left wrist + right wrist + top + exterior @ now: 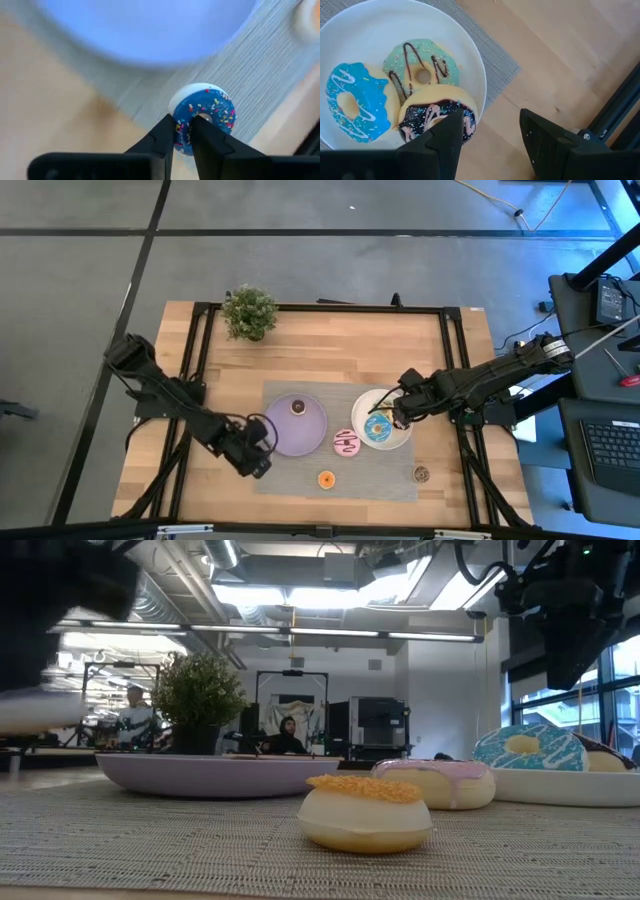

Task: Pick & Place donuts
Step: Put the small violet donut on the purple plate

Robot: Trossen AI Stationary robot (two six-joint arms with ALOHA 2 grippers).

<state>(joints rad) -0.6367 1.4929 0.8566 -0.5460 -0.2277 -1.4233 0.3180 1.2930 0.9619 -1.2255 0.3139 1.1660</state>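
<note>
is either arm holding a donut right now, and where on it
Left gripper: its jaws pinch the rim of a blue sprinkled donut, one inside the hole. Right gripper holds nothing.

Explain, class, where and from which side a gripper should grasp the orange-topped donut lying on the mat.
The orange-topped donut lies flat and alone on the mat. Probably best from straight above: one finger in the centre hole, one outside, pinching the ring wall; neighbours stand clear.

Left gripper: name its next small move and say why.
Probably carry the donut over the lilac plate. The left gripper has one finger through the hole of a blue sprinkled donut already in the air, pinching its ring, beside the lilac plate, so a short move across brings it over the rim.
</note>
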